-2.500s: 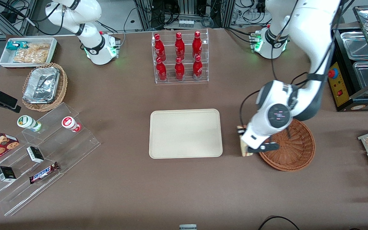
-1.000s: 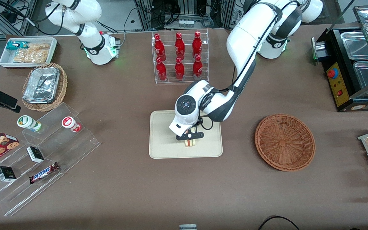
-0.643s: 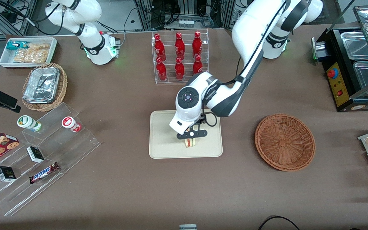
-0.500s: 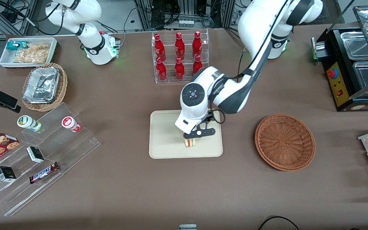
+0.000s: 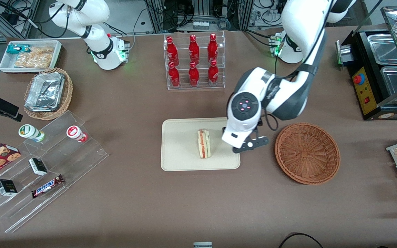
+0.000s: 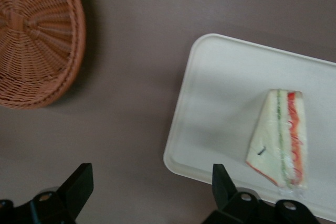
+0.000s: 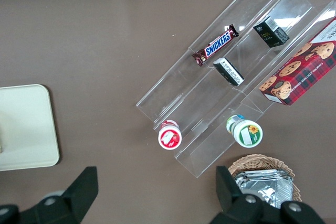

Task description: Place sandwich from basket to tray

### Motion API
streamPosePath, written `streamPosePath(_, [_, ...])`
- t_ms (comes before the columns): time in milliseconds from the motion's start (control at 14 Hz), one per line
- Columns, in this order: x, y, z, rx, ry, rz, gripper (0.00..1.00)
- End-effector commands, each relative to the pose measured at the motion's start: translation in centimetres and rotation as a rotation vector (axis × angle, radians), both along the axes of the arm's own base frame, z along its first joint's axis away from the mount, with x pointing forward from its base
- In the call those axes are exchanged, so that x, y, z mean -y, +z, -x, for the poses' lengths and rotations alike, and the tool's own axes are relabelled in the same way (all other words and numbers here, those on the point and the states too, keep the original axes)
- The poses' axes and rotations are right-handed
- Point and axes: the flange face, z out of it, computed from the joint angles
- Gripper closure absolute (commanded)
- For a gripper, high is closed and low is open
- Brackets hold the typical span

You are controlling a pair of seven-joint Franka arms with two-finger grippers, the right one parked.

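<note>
The sandwich (image 5: 204, 143), a pale triangular wedge with red and green layers, lies on the beige tray (image 5: 181, 158) in the middle of the table; it also shows in the left wrist view (image 6: 279, 137) on the tray (image 6: 220, 103). The round reddish-brown basket (image 5: 307, 153) is empty, toward the working arm's end; it shows in the left wrist view too (image 6: 37, 35). My left gripper (image 5: 250, 145) is open and empty, raised above the table between the tray's edge and the basket; its black fingertips (image 6: 79, 182) are spread wide apart.
A clear rack of red bottles (image 5: 194, 62) stands farther from the camera than the tray. A clear stepped shelf with snacks (image 5: 43, 165), a tan basket with foil containers (image 5: 47, 93) and a white bin (image 5: 29, 55) lie toward the parked arm's end. A metal warmer (image 5: 384, 69) stands at the working arm's end.
The gripper carried the sandwich from the basket to the tray, let go of it, then rose and moved away toward the basket. The sandwich now lies uncovered on the tray.
</note>
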Motion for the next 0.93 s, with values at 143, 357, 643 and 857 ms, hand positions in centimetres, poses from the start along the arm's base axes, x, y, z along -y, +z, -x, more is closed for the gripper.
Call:
streamPosePath(143, [-10.8,4.5,0.1,-0.012,-0.04,0.03,0.0])
streamPosePath(357, [-16.3,7.6,0.5,-0.035,-0.08,0.046,0.0])
streamPosePath(643, [-21.8,12.0,1.3,-0.061,-0.167,0.122,0.0])
streamPosePath(857, [-25.4,16.0,2.7,-0.044,-0.249,0.143,0.0])
